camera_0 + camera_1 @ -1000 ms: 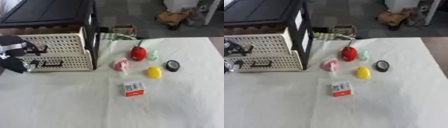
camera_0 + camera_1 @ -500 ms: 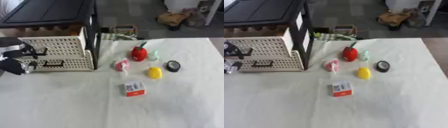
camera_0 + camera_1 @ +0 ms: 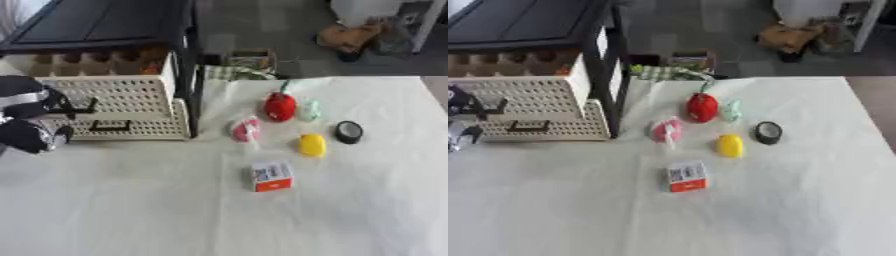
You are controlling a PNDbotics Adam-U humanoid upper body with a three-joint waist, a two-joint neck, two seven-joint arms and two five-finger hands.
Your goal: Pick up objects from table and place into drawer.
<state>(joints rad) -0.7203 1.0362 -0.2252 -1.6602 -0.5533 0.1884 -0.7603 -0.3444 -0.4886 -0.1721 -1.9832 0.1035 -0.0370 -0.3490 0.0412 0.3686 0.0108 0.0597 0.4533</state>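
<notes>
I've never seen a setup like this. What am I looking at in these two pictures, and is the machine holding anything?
Both pictures come from one stereo camera in a humanoid robot's head, looking down at a white table, so they are nearly identical. The black shape at the left edge is the robot's left hand, at the front of a cream perforated drawer unit, by its dark handles; its fingers are hooked on the upper drawer's handle, holding it. The right hand is not visible. On the table lie a red pepper-like toy, a pale green item, a pink item, a yellow lemon-like toy, a black round object and a small white and orange box. All lie untouched.
</notes>
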